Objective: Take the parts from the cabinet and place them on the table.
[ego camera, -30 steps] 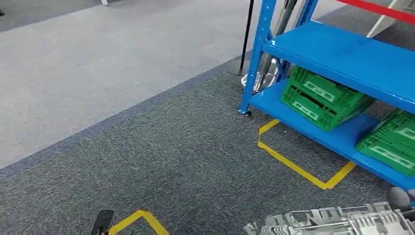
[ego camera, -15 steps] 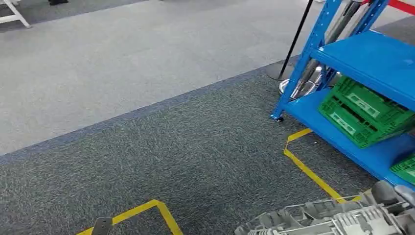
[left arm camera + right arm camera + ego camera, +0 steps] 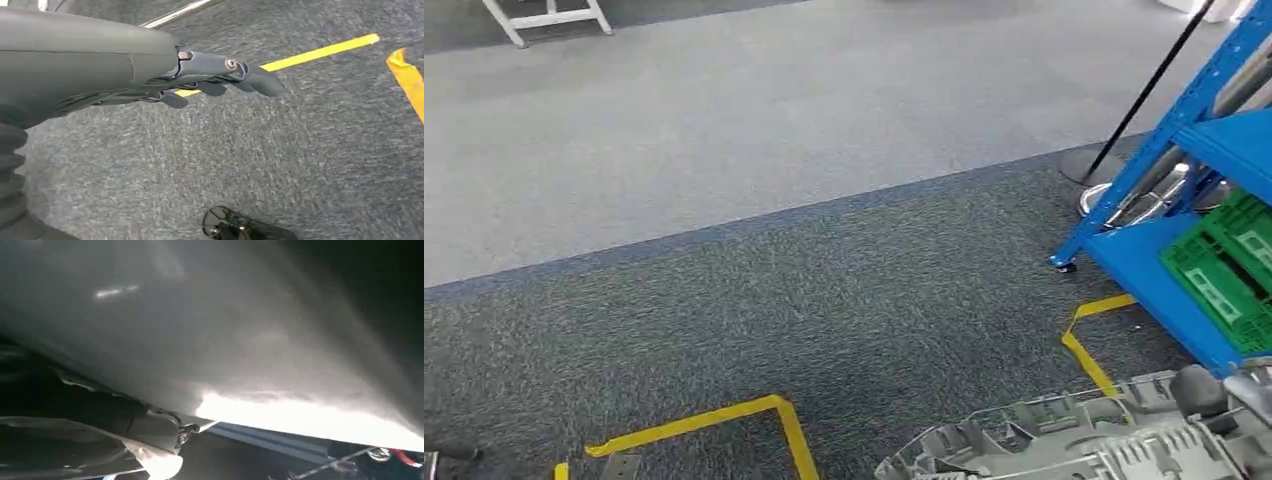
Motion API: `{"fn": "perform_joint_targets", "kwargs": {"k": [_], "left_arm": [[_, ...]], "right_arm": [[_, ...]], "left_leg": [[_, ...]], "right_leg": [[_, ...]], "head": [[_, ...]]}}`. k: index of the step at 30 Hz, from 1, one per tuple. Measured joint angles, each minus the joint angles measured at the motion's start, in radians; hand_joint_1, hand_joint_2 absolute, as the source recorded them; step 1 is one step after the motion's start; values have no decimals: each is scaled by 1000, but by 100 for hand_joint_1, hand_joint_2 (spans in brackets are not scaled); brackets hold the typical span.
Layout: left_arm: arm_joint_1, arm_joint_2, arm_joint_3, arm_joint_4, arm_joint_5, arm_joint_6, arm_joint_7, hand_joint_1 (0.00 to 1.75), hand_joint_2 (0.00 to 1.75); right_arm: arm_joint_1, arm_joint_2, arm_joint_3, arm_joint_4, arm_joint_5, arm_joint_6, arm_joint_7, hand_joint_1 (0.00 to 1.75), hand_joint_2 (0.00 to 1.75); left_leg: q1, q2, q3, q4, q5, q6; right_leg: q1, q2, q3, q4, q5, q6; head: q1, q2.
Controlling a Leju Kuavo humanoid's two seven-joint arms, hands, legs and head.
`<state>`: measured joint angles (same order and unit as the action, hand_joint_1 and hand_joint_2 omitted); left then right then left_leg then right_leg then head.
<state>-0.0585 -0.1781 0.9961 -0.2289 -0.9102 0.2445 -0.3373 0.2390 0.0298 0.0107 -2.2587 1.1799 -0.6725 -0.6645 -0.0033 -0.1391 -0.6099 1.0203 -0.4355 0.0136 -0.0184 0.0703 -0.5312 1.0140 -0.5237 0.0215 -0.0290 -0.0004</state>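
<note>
Grey ribbed part carried low beside the blue rack

The grey plastic part (image 3: 1084, 445) was held by the right hand (image 3: 1214, 395) over dark carpet (image 3: 824, 300). The left hand (image 3: 220, 80) was seen hanging, fingers loosely extended, holding nothing. Green crates (image 3: 1224, 270) sat in the blue rack (image 3: 1144, 250).

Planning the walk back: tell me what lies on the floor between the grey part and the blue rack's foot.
In the head view, only dark carpet and a yellow tape corner lie between the part and the rack foot.

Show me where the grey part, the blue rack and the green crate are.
grey part (image 3: 1064, 445): head view, its ribbed top face.
blue rack (image 3: 1139, 258): head view, lowest shelf.
green crate (image 3: 1224, 270): head view, slatted side wall.
</note>
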Motion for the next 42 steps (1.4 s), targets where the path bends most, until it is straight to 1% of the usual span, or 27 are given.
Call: {"fn": "perform_joint_targets", "kwargs": {"k": [1,3,4,6,7,8,10,11,12,16,17,19,21,22,24,26,27,28,31,32,33,34,37,39,40,41,42], "left_arm": [[1,4,5,0,4,-4,-9,0,175],[-2,2,9,0,5,-12,-24,0,175],[-6,2,9,0,4,-15,-28,0,175],[-9,-2,10,0,4,-13,-32,0,175],[-8,-3,12,0,10,-8,-32,0,175],[-6,-3,16,0,16,2,-27,0,175],[-6,-5,28,0,25,13,-9,0,175],[-5,-5,31,0,27,17,-3,0,175],[-8,-8,34,0,29,17,0,0,175],[-1,-16,42,0,30,22,20,0,175],[4,-16,46,0,30,26,31,0,175],[4,-18,54,0,33,36,51,0,175],[2,-21,58,0,35,35,53,0,175],[3,-21,63,0,41,26,48,0,175],[3,-21,71,0,49,-5,33,0,175],[2,-22,75,0,51,-22,15,0,175],[2,-24,77,0,51,-26,9,0,175],[-2,-24,78,0,51,-27,3,0,175],[7,-25,81,0,53,-29,-4,0,175],[6,-23,83,0,53,-29,-4,0,175],[6,-24,84,0,53,-29,-4,0,175],[4,-24,85,0,54,-29,-4,0,175],[2,-24,87,0,55,-29,-7,0,175],[5,-24,88,0,57,-28,-7,0,175],[6,-24,89,0,57,-27,-6,0,175],[6,-23,91,0,57,-26,-2,0,175],[5,-23,93,0,57,-24,0,0,175]], "right_arm": [[-7,1,8,7,0,0,0,175,175],[-19,4,18,16,-2,0,0,175,175],[-22,5,23,22,-1,0,0,175,175],[-41,5,36,46,-10,0,0,175,175],[-57,5,42,62,-16,0,0,175,175],[-75,4,49,80,-19,0,0,175,175],[-115,2,66,110,-18,0,2,175,175],[-138,-2,77,127,-11,0,13,175,175],[-160,-10,91,147,3,0,27,175,175],[-206,-39,138,193,39,0,82,175,175],[-214,-44,146,198,44,0,91,175,175],[-222,-59,162,212,49,0,100,175,175],[-224,-72,174,232,50,0,109,175,175],[-228,-77,180,242,52,0,116,175,175],[-245,-87,193,261,62,0,131,175,175],[-261,-94,208,273,74,0,146,175,175],[-267,-99,214,279,74,0,151,175,175],[-271,-101,219,284,73,0,157,175,175],[-286,-108,233,294,70,0,165,175,175],[-292,-108,237,297,71,0,165,175,175],[-294,-109,240,299,70,0,165,175,175],[-297,-109,242,301,69,0,167,175,175],[-302,-114,249,310,68,0,172,175,175],[-314,-118,258,318,66,0,181,175,175],[-322,-118,262,322,66,0,186,175,175],[-329,-120,267,326,66,0,191,175,175],[-335,-121,269,328,65,0,193,175,175]], "left_leg": [[-2,-10,-4,3,0,-4],[-8,93,-28,64,-46,-16],[-4,116,-62,139,-87,-22],[4,127,-129,287,-147,-29],[6,128,-139,316,-148,-31],[8,129,-127,295,-125,-31],[8,145,-45,137,-42,-27],[6,175,2,48,-9,-22],[-9,217,20,12,-28,-18],[-10,169,7,3,-19,10],[-2,159,14,-7,-13,18],[-1,141,12,-7,-11,29],[-4,112,10,-7,-10,32],[-5,98,10,-6,-10,32],[-6,67,13,-4,-10,32],[-5,38,14,1,-13,29],[-3,28,9,2,-14,25],[-5,14,-1,14,-13,20],[7,-25,-13,6,-1,-3],[5,-3,-15,14,-8,-6],[-5,63,-23,37,-24,-11],[-3,102,-50,95,-58,-17],[7,127,-152,303,-140,-25],[12,129,-134,266,-96,-27],[12,137,-93,187,-52,-26],[11,155,-45,96,-10,-22],[4,207,-9,25,-5,-18]], "right_leg": [[-8,-15,3,-8,5,-8],[-7,-46,7,-10,6,-19],[-5,-64,7,-10,5,-21],[-3,-96,6,-10,4,-23],[-2,-110,7,-10,3,-23],[-2,-123,8,-10,2,-22],[-2,-147,12,-10,0,-19],[-2,-156,16,-10,-2,-16],[5,-165,16,-9,-6,-10],[8,-210,25,-15,-11,12],[1,-178,15,-7,-24,21],[0,-92,-28,93,-83,20],[0,-73,-116,261,-146,20],[1,-72,-144,304,-149,20],[0,-71,-131,240,-78,16],[-2,-37,-59,68,23,11],[-8,26,-39,27,19,9],[-12,43,-25,-2,17,10],[-1,8,-27,6,19,2],[-10,-11,-20,-5,24,-6],[-8,-26,-14,-7,22,-11],[-5,-44,-11,-8,20,-18],[1,-98,-8,-7,14,-23],[1,-126,-5,-7,10,-21],[1,-138,-1,-7,8,-18],[1,-149,5,-7,4,-15],[2,-160,10,-8,-1,-10]], "head": [[1,0],[-15,0],[-14,0],[-14,0],[-15,0],[-14,0],[-15,0],[-15,0],[-16,0],[-16,0],[-14,0],[-8,0],[-6,0],[-5,0],[-6,0],[-6,0],[-7,0],[-9,0],[-8,0],[-8,0],[-13,0],[-19,0],[-18,0],[-18,0],[-19,0],[-19,0],[-18,0]]}}
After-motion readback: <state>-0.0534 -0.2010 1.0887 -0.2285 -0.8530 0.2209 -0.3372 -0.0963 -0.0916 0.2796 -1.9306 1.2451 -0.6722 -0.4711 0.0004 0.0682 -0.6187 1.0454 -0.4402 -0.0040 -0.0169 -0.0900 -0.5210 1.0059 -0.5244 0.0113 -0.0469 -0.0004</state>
